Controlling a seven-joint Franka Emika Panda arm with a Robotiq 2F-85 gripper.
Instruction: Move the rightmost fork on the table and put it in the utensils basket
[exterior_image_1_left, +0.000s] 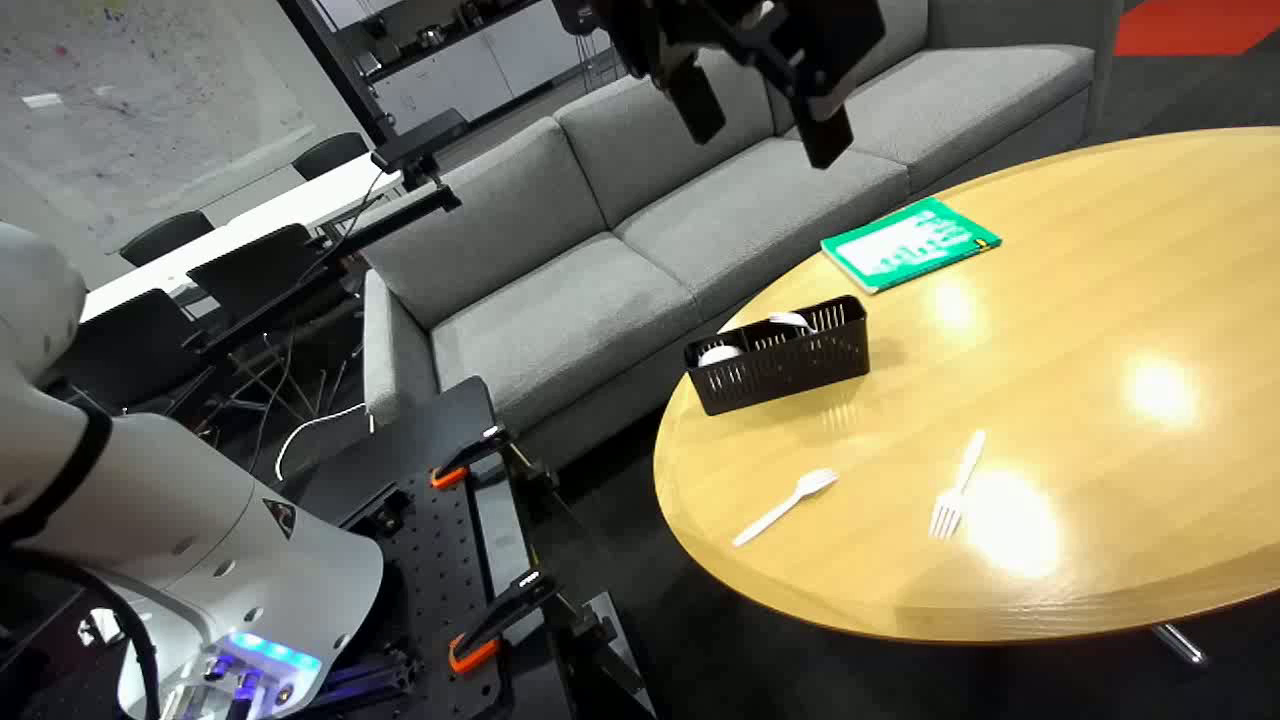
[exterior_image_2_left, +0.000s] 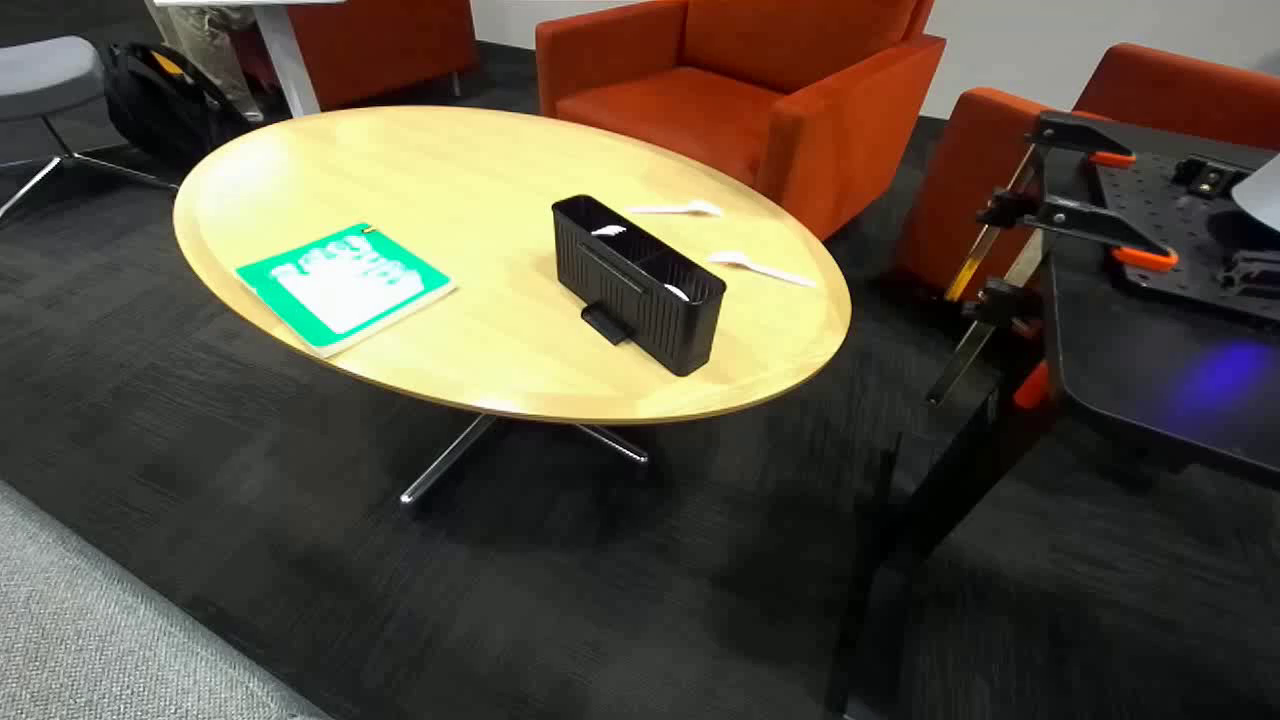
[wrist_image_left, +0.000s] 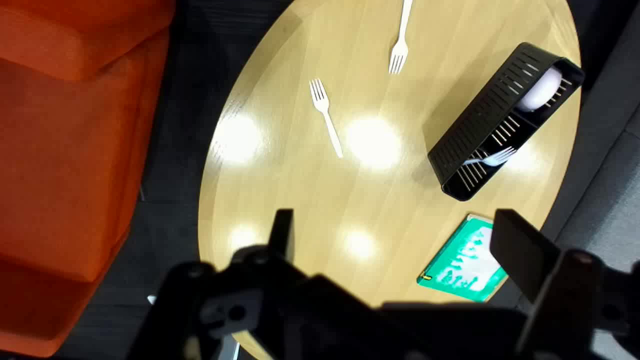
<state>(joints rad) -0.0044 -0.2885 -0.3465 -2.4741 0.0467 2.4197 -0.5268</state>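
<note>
The gripper (exterior_image_1_left: 767, 135) hangs with jaws wide and empty; the rightmost fork (exterior_image_1_left: 960, 487), flat on the table (exterior_image_1_left: 1070, 330), may escape too high a grasp.

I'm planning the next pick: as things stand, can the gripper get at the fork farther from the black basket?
Probably yes: the gripper hangs open and empty, and that fork lies uncovered on the table, the basket off to one side.
</note>
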